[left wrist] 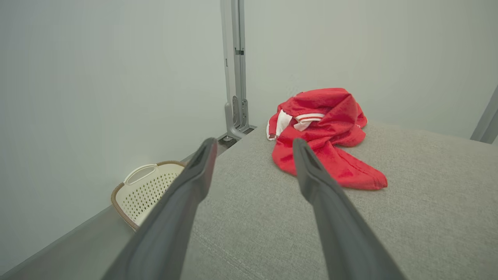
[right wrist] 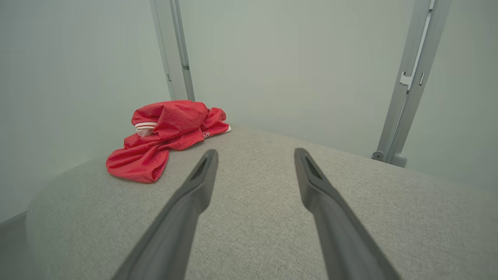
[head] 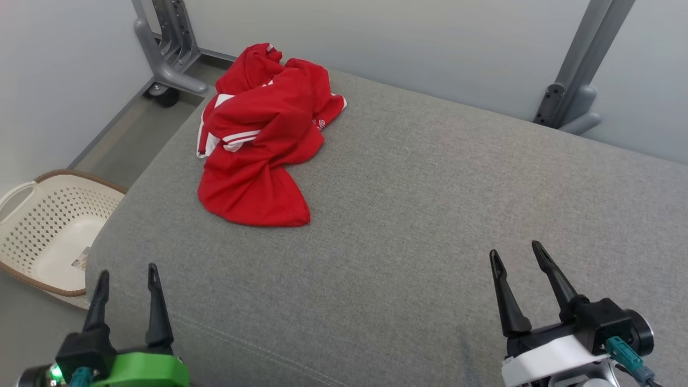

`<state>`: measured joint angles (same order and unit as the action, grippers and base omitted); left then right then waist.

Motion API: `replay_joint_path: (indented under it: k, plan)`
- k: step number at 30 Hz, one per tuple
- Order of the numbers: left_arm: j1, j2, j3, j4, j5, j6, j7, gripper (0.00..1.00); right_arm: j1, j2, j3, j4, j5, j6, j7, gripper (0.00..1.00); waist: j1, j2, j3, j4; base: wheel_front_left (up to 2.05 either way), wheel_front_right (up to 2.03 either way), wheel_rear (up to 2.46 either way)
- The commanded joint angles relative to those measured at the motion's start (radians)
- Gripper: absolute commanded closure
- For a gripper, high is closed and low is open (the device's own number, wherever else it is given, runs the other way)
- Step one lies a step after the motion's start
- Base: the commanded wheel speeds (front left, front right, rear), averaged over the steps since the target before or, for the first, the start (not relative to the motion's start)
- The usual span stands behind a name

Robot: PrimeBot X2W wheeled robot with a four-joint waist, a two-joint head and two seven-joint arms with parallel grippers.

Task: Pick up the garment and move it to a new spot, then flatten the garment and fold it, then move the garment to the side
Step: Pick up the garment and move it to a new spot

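Garment (head: 258,140): red, crumpled, 11 o'clock on grey cushion (head: 408,215).
Left tool (head: 128,270): jaws apart, empty.
Right tool (head: 515,248): jaws apart, empty.

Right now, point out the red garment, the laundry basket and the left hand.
red garment (head: 258,161): head view, middle of the crumpled heap.
laundry basket (head: 54,220): head view, its perforated side wall.
left hand (head: 128,270): head view, midway between its open fingertips.

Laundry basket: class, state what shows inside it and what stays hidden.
Inside the cream basket, perforated walls and a bare floor with one small label-like scrap. The grey cushion covers its right side, so anything there is hidden.
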<state>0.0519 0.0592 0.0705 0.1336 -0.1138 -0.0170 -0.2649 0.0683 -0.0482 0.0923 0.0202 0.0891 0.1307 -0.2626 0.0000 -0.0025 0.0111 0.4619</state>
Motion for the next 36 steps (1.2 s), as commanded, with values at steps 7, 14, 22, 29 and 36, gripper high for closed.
replay_joint_path:
  k: [7, 14, 22, 29, 36]
  plan:
    - [-0.172, 0.075, 0.039, 0.035, 0.025, -0.027, 0.000, 0.00, -0.032, -0.004, -0.005, -0.016, -0.035, 0.000, -0.003, 0.00, 0.0000, 0.0025, 0.064, -0.073, 0.00, 0.00, 0.00]
    - [-0.357, 0.166, 0.033, 0.135, 0.036, -0.057, 0.017, 0.00, -0.061, -0.004, -0.013, -0.033, -0.075, 0.000, -0.003, 0.00, 0.0000, 0.0025, 0.135, -0.140, 0.00, 0.00, 0.00]
    - [-0.628, 0.288, -0.024, 0.308, 0.046, -0.097, 0.117, 0.00, -0.122, -0.004, -0.034, -0.062, -0.121, 0.000, -0.003, 0.00, 0.0000, 0.0025, 0.277, -0.247, 0.00, 0.00, 0.00]
    - [-0.811, 0.334, -0.127, 0.488, 0.024, -0.113, 0.181, 0.00, -0.165, -0.003, -0.057, -0.091, -0.141, 0.000, -0.003, 0.00, 0.0000, 0.0025, 0.396, -0.320, 0.00, 0.00, 0.00]
    - [-0.904, 0.366, -0.290, 0.619, -0.054, -0.113, 0.198, 0.00, -0.178, -0.003, -0.050, -0.108, -0.132, 0.000, -0.003, 0.00, 0.0000, 0.0025, 0.449, -0.366, 0.00, 0.00, 0.00]
